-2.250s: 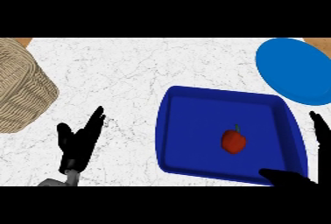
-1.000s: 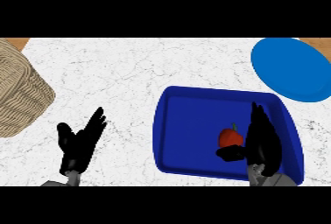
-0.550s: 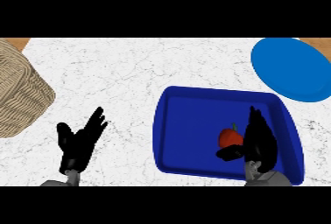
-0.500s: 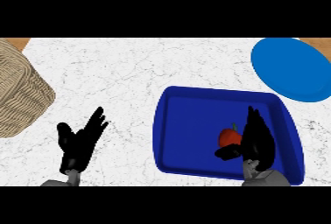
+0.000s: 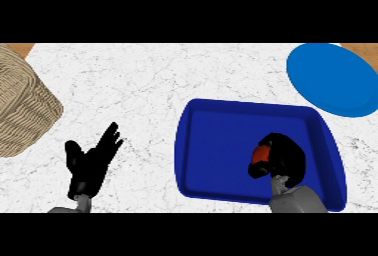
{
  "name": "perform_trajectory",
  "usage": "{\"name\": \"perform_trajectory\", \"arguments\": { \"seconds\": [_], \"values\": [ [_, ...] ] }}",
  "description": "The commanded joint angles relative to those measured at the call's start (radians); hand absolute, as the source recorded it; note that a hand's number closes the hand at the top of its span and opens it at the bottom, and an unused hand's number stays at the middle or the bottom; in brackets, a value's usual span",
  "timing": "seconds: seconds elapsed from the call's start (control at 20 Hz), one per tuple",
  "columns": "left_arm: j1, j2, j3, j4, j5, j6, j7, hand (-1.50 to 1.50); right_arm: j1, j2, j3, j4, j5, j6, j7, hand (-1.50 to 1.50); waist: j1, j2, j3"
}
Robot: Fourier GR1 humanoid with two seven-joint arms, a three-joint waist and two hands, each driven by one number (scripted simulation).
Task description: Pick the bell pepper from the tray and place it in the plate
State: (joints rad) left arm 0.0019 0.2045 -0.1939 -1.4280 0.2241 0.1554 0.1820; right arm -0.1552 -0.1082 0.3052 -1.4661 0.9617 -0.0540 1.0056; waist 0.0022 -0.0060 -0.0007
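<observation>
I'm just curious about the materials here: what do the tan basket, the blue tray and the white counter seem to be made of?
The tan woven basket looks like wicker: ribbed, interlaced bands. The blue rectangular tray looks like smooth plastic, possibly enamelled metal: uniform colour, rounded rim, soft sheen. The white counter top looks like marble or a marble-look laminate: fine grey veins.

Open marble counter (image 5: 148,85) lies between the blue tray (image 5: 214,150) and the blue plate (image 5: 332,80) at the far right corner. A wicker basket (image 5: 18,110) crowds the left edge.
</observation>
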Motion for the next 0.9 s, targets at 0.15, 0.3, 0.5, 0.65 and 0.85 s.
{"name": "perform_trajectory", "arguments": {
  "seconds": [0.15,0.3,0.5,0.65,0.85],
  "values": [
    [0.014,-0.024,0.006,-0.072,-0.045,0.007,0.083,0.0,-0.037,-0.005,-0.039,0.059,0.078,-0.001,-0.035,1.5,0.0,0.005,0.001],
    [-0.038,-0.045,0.013,0.07,-0.025,-0.031,-0.017,0.0,-0.315,0.088,-0.086,0.287,0.137,-0.049,0.061,1.5,0.029,0.017,0.001],
    [-0.054,-0.027,-0.025,0.011,-0.039,-0.053,0.016,0.0,-0.537,0.1,-0.211,0.397,0.151,-0.076,0.167,1.5,0.106,0.045,0.001],
    [-0.06,-0.02,-0.02,-0.003,-0.024,-0.071,0.027,0.0,-0.654,0.063,-0.228,0.441,0.26,-0.206,0.142,1.5,0.119,0.043,0.001],
    [-0.055,-0.046,-0.038,0.03,-0.042,-0.056,0.013,0.0,-0.743,0.035,-0.244,0.538,0.406,-0.345,0.159,1.5,0.111,0.046,-0.001]
  ]
}}
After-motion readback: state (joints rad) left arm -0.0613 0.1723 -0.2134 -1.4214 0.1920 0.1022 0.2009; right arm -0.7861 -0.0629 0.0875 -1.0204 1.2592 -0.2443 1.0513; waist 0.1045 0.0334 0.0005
